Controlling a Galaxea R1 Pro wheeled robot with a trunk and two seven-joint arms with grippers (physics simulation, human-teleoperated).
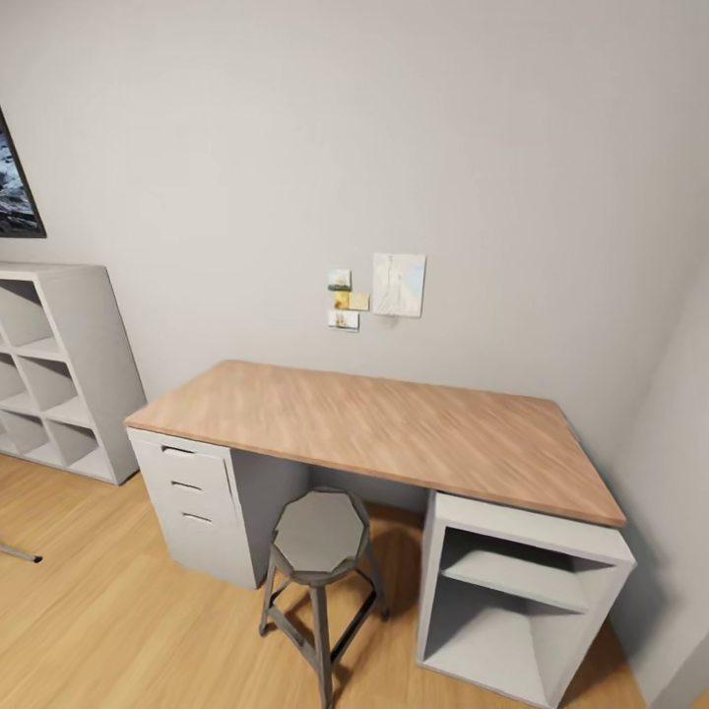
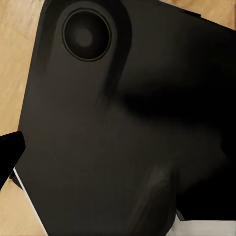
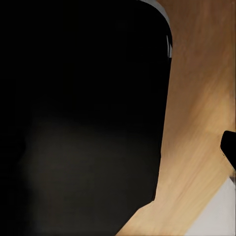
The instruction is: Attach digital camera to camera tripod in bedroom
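The digital camera is out of view. A thin grey rod with a dark tip [image 1: 20, 553] pokes in low over the floor at the left edge of the head view; it may be a leg of the camera tripod, but I cannot tell. In the left wrist view a large black rounded robot part [image 2: 123, 123] sits close to the lens, with a black finger tip [image 2: 10, 155] at the edge. The right wrist view has a black body [image 3: 83, 118] over wood floor and a black finger tip [image 3: 229, 147] at its edge. Whether either gripper is open or shut cannot be told.
I face a wood-topped desk [image 1: 394, 423] against a pale grey wall, with white drawers [image 1: 192, 492] on its left and an open white shelf unit [image 1: 522, 601] on its right. A grey stool [image 1: 320, 551] stands before it. White cubby shelves [image 1: 59, 374] and the corner of a black-framed picture are at the left.
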